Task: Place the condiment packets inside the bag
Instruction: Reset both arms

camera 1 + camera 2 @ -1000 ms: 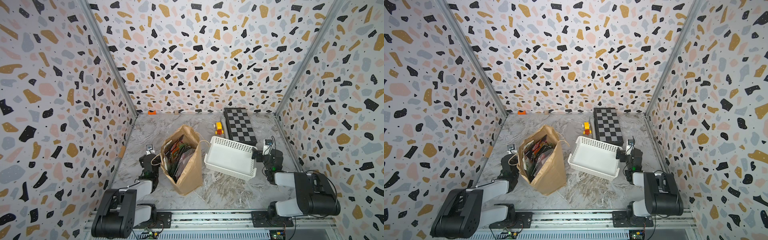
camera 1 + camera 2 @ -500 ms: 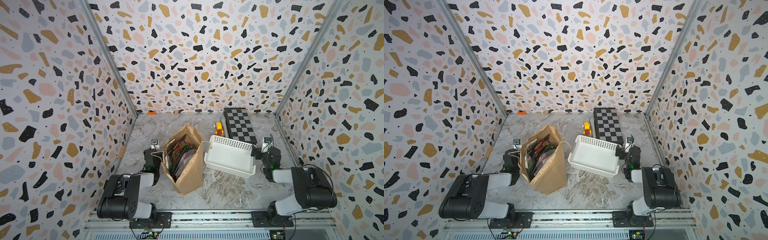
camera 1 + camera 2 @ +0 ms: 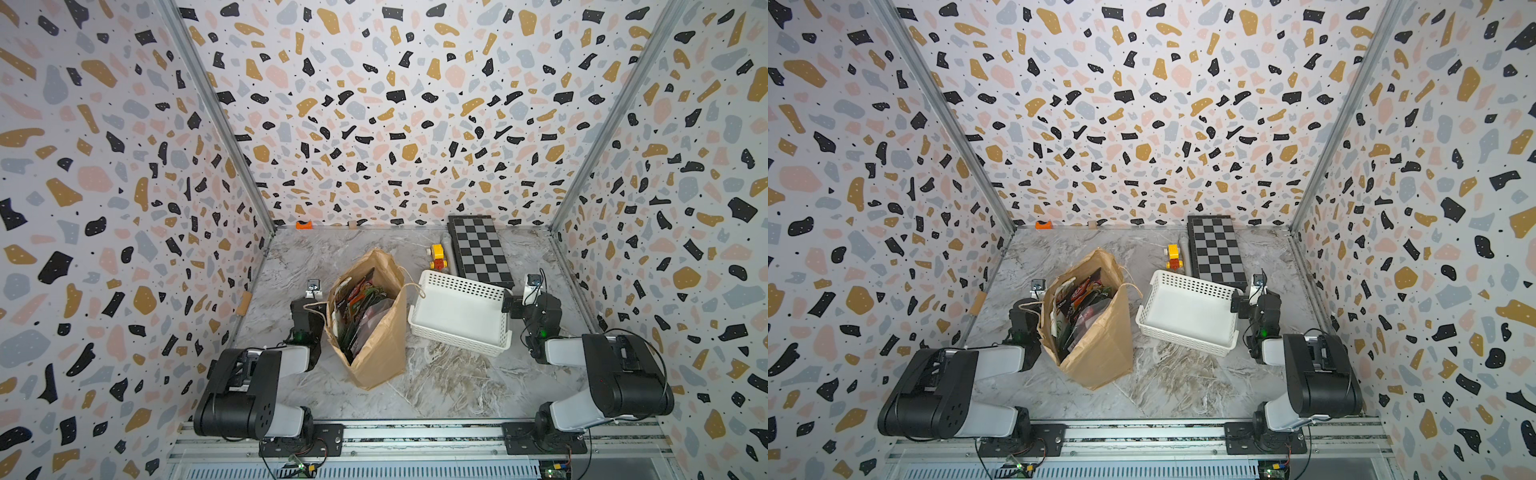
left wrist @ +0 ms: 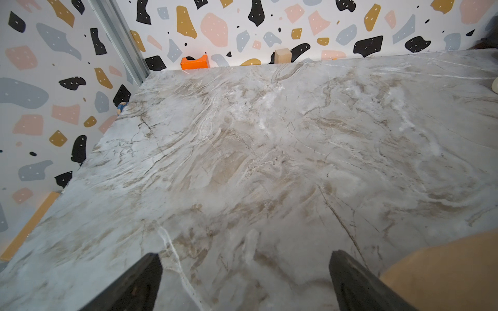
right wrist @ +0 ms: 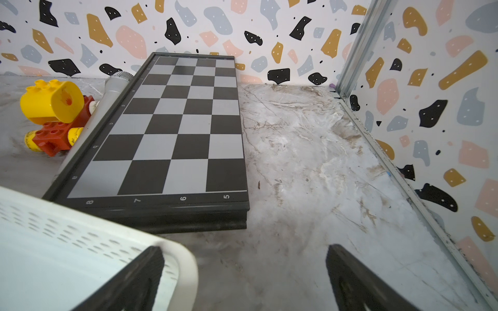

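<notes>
The brown paper bag (image 3: 376,349) (image 3: 1100,353) stands open mid-table, and several condiment packets (image 3: 357,309) (image 3: 1079,309) stick up inside it, black, red and green. In both top views my left gripper (image 3: 311,297) (image 3: 1036,293) hovers just left of the bag. In the left wrist view it (image 4: 244,269) is open over bare marble, with the bag's side (image 4: 444,269) next to one finger. My right gripper (image 3: 524,302) (image 3: 1250,300) (image 5: 244,266) is open and empty beside the basket's right corner.
A white perforated basket (image 3: 457,286) (image 3: 1190,282) (image 5: 67,242) lies empty right of the bag. Behind it are a chessboard (image 3: 478,249) (image 5: 175,126), a yellow-and-red toy (image 3: 438,257) (image 5: 54,113) and a microphone (image 5: 107,94). An orange block (image 3: 304,225) (image 4: 194,62) sits at the back wall.
The left gripper has shifted slightly toward the back. The bag and basket have stayed put.
</notes>
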